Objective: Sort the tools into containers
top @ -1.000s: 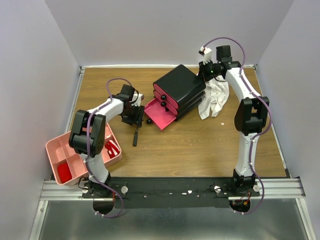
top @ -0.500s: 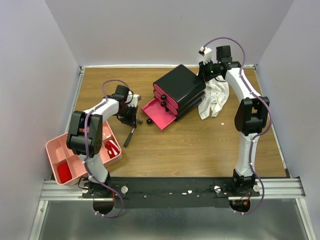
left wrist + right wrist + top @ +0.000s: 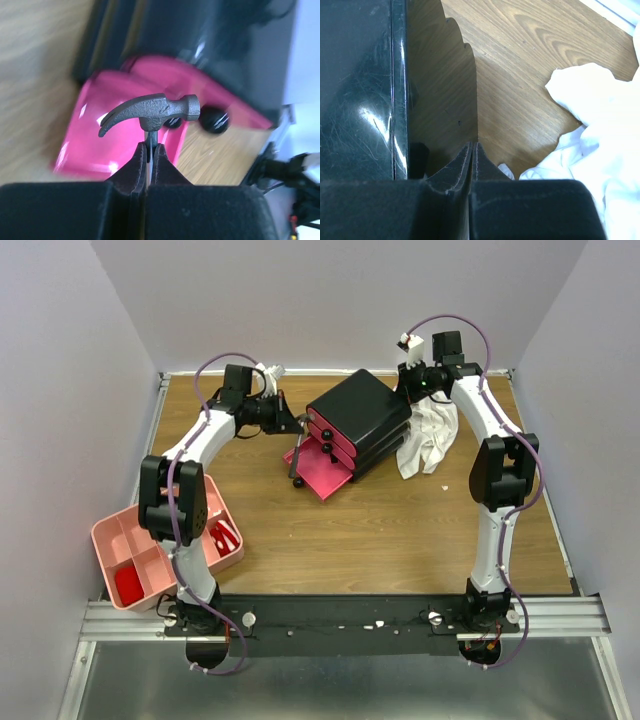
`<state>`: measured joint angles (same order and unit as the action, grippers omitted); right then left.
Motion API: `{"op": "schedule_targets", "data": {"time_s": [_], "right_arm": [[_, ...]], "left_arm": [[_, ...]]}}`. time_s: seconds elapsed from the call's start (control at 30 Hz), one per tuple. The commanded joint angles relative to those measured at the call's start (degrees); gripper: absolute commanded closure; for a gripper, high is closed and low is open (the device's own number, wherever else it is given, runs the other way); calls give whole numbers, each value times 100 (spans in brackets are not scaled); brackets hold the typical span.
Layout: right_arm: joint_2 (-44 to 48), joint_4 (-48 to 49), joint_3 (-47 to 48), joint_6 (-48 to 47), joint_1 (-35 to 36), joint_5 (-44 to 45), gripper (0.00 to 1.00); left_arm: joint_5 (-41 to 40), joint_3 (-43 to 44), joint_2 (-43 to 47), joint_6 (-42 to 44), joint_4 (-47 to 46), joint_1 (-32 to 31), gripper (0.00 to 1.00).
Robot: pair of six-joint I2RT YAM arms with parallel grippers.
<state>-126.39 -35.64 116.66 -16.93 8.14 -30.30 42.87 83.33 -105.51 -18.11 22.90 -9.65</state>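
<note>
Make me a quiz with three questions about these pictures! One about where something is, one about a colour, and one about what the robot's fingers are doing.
1. Where is the white cloth?
A. pinned to the back wall
B. on the table beside the black box
C. folded on top of that box

2. What colour is the open drawer?
A. magenta-pink
B. green
C. yellow

3. What are the left fingers doing?
A. spread wide, empty
B. shut, empty
C. shut on the hammer

Answers:
1. B. The top view shows it crumpled on the wood next to the box.
2. A. Its inside shows bright pink behind the hammer head.
3. C. They pinch the handle just below the head.
</note>
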Motion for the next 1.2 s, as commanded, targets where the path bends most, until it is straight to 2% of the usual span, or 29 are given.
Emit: {"op": "schedule_targets", "data": {"time_s": [0.0,0.37,0.53,0.73,1.07,1.1,1.17], "right_arm": [[-273,-180,-346,-74,232,279,91],[-193,-189,-495,-109,241,376,91],[-193,-180,-557,-109,276,411,92],[-263,-172,-531,-100,355,429,92],[-299,-154,-539,-153,434,499,92],[-299,-154,-539,-162,425,508,92],[-281,-154,-539,-170,434,526,92]], "left_arm": [[749,210,-531,-1150,-997,-247,100],[1082,-220,-997,-2125,-2024,-283,100],[1057,-334,-1243,-2241,-2105,-283,100],[864,-414,-1454,-2303,-2053,-301,100],[214,25,-1735,-1854,-1078,-424,100],[143,69,-1762,-1811,-1033,-441,98],[11,210,-1771,-1740,-867,-485,79]]}}
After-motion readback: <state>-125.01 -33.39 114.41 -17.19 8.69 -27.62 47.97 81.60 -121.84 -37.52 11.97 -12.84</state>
